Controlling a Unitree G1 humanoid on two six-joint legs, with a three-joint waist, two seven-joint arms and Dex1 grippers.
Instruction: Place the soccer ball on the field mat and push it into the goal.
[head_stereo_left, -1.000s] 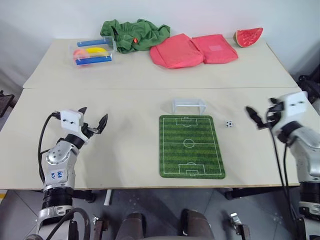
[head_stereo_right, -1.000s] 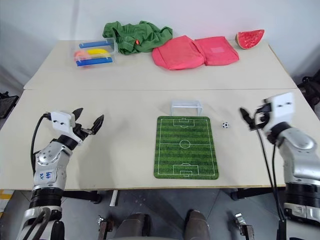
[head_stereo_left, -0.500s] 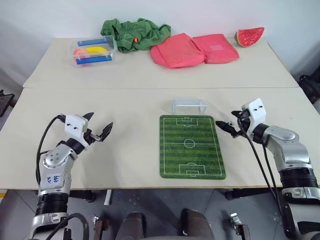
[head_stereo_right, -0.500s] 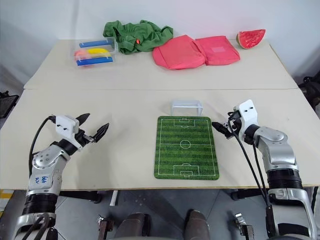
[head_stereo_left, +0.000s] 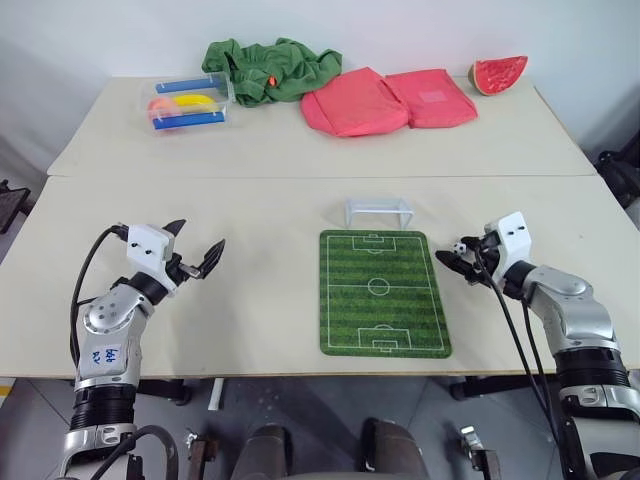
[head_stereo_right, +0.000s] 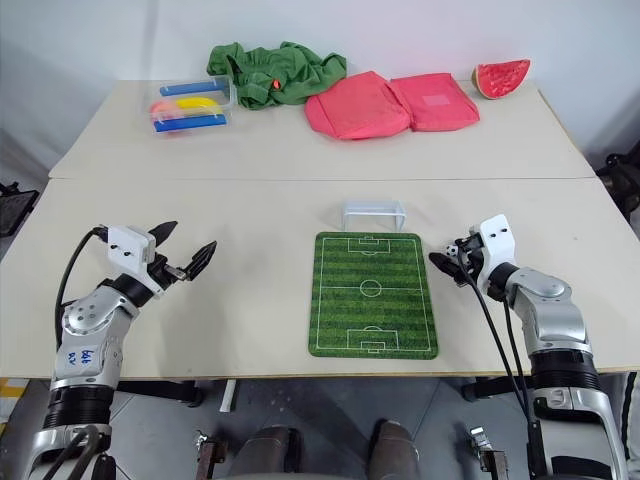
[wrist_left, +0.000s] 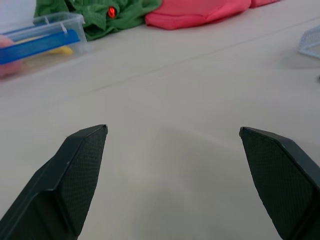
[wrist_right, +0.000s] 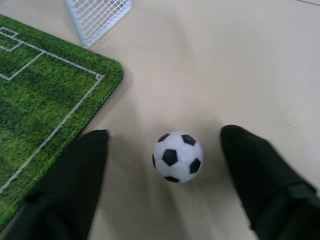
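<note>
The soccer ball (wrist_right: 177, 156) sits on the bare tabletop (head_stereo_left: 270, 190), between the two black fingers (wrist_right: 65, 192) of our right gripper (wrist_right: 170, 185). In the right wrist view we see a gap on each side of the ball, so neither finger touches it; the jaws stand partly open around it and hold nothing. In the head views the ball shows just at the gripper's tips, on the side away from us.

The field mat (head_stereo_left: 380, 292) lies just beside the right gripper, toward our left arm, its rounded far corner close to the ball but apart from it. The goal (head_stereo_left: 378, 211) stands at the mat's far end, beyond the gripper and to its left, its netting visible in the right wrist view.

Our left gripper (head_stereo_left: 195, 252) hovers well apart from the mat, on its other side, jaws spread wide with nothing between them.
</note>
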